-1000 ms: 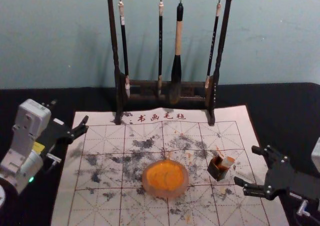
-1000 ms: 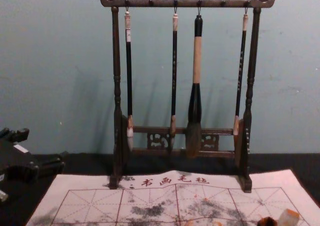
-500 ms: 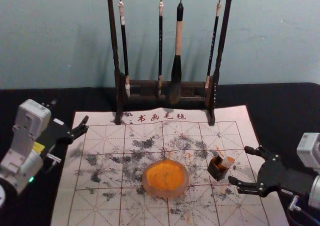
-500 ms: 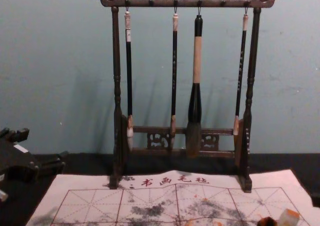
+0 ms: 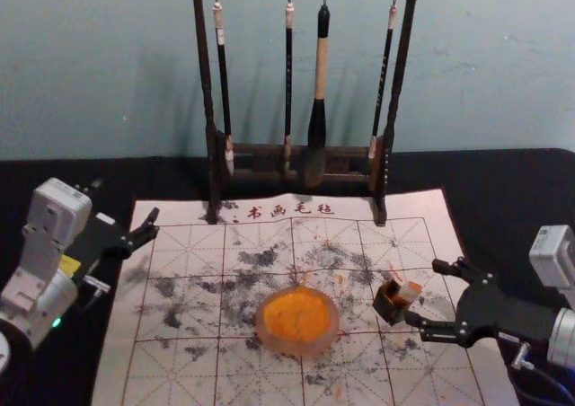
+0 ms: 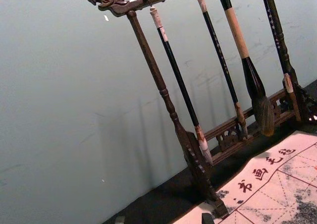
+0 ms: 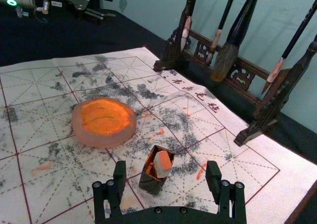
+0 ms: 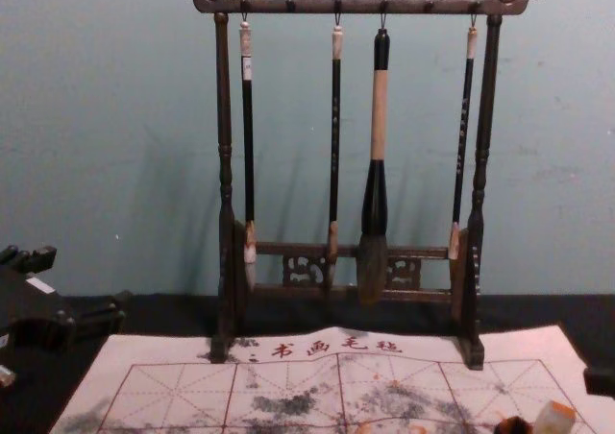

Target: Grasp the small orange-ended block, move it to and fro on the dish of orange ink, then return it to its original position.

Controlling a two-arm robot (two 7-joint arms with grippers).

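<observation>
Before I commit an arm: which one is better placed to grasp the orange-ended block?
Right, I'd judge: the right gripper is open close beside the block, while the left gripper is farther off, past the ink dish.

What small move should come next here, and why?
Probably ease the right pincer slightly closer to the orange-ended block: its fingers are open and roughly lined up on either side, holding nothing, and the block's end sticks out of its dark box.

Pale block (image 7: 164,172), orange end up, tilted in dark box (image 7: 150,184); round dish (image 7: 102,140) of orange ink (image 7: 104,116) nearby.
</observation>
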